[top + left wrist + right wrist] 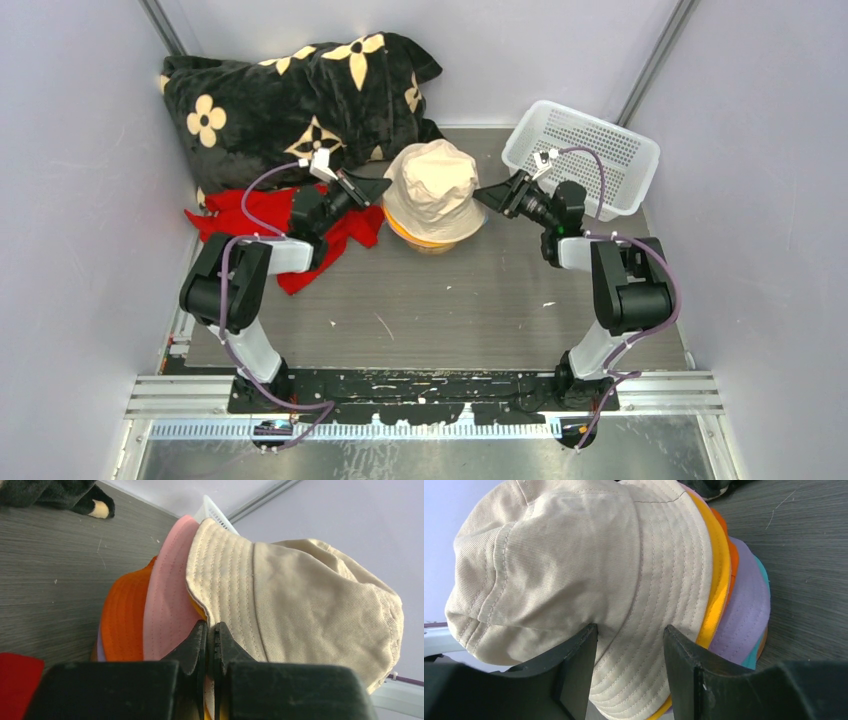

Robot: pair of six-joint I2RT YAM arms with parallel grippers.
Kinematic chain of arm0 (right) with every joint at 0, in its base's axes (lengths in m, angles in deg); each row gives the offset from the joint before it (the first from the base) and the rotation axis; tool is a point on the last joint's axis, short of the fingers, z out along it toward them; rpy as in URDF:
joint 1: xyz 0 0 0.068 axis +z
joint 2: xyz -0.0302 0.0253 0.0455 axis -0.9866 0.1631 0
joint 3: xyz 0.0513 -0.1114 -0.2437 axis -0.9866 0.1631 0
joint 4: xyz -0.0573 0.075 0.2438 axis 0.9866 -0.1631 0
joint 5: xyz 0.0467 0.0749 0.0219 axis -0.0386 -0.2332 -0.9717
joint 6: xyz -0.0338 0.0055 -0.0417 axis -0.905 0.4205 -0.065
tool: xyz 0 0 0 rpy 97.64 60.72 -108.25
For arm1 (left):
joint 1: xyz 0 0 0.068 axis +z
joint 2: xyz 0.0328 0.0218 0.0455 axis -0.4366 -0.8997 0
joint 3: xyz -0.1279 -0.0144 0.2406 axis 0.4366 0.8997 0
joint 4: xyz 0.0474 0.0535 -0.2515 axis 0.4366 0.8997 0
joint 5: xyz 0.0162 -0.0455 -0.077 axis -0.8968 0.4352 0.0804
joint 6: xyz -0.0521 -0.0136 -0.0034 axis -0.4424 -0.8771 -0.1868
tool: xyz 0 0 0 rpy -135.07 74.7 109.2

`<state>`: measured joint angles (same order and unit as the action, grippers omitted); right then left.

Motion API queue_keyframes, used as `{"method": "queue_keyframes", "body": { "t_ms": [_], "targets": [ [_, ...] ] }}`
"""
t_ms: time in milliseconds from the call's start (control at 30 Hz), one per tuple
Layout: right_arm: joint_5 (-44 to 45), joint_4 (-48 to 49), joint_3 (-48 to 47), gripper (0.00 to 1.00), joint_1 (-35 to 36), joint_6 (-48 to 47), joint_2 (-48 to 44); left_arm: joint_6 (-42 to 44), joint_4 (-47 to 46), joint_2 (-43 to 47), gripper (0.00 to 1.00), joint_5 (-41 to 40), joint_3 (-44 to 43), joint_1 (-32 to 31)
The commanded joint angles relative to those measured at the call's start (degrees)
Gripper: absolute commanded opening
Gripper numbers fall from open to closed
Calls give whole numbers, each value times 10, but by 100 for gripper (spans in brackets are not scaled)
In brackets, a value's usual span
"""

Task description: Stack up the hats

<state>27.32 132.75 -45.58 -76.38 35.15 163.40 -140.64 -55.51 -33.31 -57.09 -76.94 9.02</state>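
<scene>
Beige hat (435,185) tops the stack on the counter (450,300), between your 2 hands. Your left hand (210,630) is pinched together on its brim; pull away without letting go and you'll drag it off the yellow hat (167,600) beneath. Your right hand (630,630) stands apart, straddling the brim, and could snag it. Of the teal hat (765,580) you see only a sliver, and the lower crowns are hidden.
</scene>
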Motion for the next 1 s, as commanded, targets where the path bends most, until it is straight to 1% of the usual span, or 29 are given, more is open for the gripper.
{"method": "queue_keyframes", "body": {
  "t_ms": [0,200,300,367,467,500,567,667,700,733,767,800,833,867,900,933,967],
  "targets": [
    [9,-7,-22,56,14,-24,14,0,-30,-37,0,8,27,0],
    [10,-8,-23,56,15,-27,19,-19,-70,-80,0,10,37,1],
    [13,-11,-24,56,15,-30,14,-30,-89,-85,0,13,38,3],
    [15,-14,-23,56,15,-33,4,-33,-87,-74,0,17,35,5],
    [28,-44,-24,57,12,-57,-29,-22,-48,-36,0,14,33,8],
    [37,-65,-25,58,11,-72,-48,-14,-26,-15,4,11,34,9],
    [67,-134,-29,60,8,-121,-94,19,53,36,13,-8,34,11],
    [152,-278,-46,70,4,-208,-174,87,244,134,32,-78,25,12],
    [187,-320,-51,78,2,-232,-197,110,307,168,39,-106,21,12],
    [221,-359,-56,95,-2,-249,-219,131,354,197,46,-136,19,13],
    [261,-390,-59,100,-7,-258,-239,147,400,228,56,-166,19,14],
    [313,-418,-61,100,-12,-259,-258,156,441,251,67,-203,21,13],
    [380,-442,-56,100,-16,-252,-278,159,478,284,80,-252,22,14],
    [447,-452,-45,100,-18,-243,-298,161,507,306,92,-283,26,14],
    [507,-446,-29,100,-19,-233,-318,165,527,324,99,-310,30,14],
    [585,-433,-13,100,-19,-216,-345,169,542,344,100,-330,34,15],
    [637,-417,6,100,-18,-195,-361,170,553,357,100,-348,39,14]
  ]
}}
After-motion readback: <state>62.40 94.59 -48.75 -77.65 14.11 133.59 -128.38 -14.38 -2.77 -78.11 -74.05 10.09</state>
